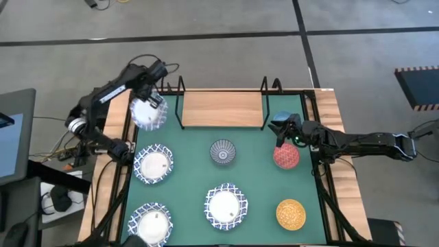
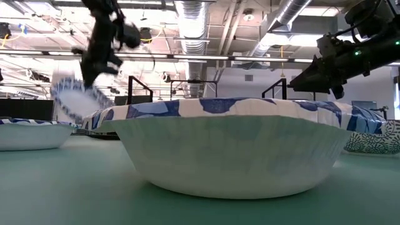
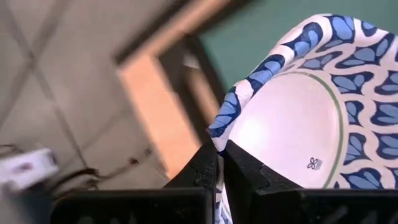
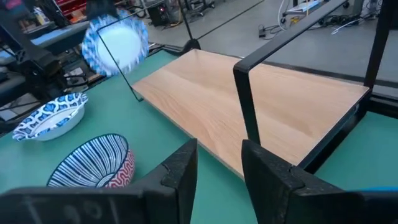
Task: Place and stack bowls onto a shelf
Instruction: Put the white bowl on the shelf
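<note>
My left gripper (image 1: pixel 152 98) is shut on a wide blue-and-white bowl (image 1: pixel 146 115), held in the air over the table's far left corner, just left of the shelf (image 1: pixel 223 108). The shelf is a light wooden board with black wire posts at the far edge of the green mat. My right gripper (image 1: pixel 281 129) hangs open by the shelf's right end, just beyond a red bowl (image 1: pixel 286 157), with nothing between its fingers (image 4: pixel 186 171). A grey-blue striped bowl (image 1: pixel 223 152) sits on the mat in front of the shelf. My left gripper pinches the bowl's patterned rim (image 3: pixel 219 132) between its two fingers (image 3: pixel 202 168), one on the white inner side and one on the outer side. The rim buckles where it is pinched. The fingers slant down from above. The bowl (image 2: pixel 74 103) hangs tilted below them, clear of the table.
Three more blue-and-white bowls rest on the mat: left (image 1: pixel 153 165), near left (image 1: pixel 152 223) and near middle (image 1: pixel 225 204). A yellow-gold bowl (image 1: pixel 291 213) sits near right. Black upright posts (image 1: pixel 180 103) (image 1: pixel 265 103) stand at the shelf's ends.
</note>
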{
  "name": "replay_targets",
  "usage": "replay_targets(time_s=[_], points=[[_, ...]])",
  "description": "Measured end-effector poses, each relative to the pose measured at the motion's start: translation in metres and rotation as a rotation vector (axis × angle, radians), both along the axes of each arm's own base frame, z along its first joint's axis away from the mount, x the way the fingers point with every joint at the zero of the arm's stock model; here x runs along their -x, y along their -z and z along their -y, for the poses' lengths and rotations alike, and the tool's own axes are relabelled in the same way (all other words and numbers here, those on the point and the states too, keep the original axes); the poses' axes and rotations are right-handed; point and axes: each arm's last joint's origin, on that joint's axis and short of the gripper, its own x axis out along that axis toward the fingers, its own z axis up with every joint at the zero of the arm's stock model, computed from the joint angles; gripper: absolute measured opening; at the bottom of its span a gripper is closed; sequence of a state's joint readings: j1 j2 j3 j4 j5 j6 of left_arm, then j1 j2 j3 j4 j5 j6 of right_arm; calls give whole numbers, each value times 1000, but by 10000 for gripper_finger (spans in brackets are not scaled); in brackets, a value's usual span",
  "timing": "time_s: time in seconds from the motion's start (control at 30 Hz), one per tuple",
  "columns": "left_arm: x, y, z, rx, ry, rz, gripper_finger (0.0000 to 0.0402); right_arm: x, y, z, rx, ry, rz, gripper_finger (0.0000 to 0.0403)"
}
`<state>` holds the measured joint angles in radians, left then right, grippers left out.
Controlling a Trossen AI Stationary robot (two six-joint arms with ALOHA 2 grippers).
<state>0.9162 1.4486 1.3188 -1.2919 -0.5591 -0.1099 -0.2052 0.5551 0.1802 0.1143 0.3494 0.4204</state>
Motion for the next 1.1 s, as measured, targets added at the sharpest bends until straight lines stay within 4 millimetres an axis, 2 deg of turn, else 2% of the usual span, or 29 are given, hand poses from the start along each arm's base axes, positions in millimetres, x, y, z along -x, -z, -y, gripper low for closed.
replay_targets(time_s=[0.13,0.27,0.4,0.5,0.67,0.9,1.1], points=[[7,-56,16,-223,12,139,1,-1,1,-3,-10,-26,-2,142],[11,-99,35,-460,118,408,1,-2,0,-6,-10,-48,2,136],[7,-129,52,-611,270,646,1,-2,0,-7,-2,-55,-1,132],[-3,-137,58,-627,381,768,1,-2,-1,-6,3,-48,5,132],[-38,-125,56,-541,506,791,1,-3,-5,-6,21,-35,46,132],[-102,-79,39,-387,655,653,1,-3,-5,-6,18,-47,44,132],[-141,-37,18,-303,709,590,1,-3,-4,-6,15,-56,42,132]])
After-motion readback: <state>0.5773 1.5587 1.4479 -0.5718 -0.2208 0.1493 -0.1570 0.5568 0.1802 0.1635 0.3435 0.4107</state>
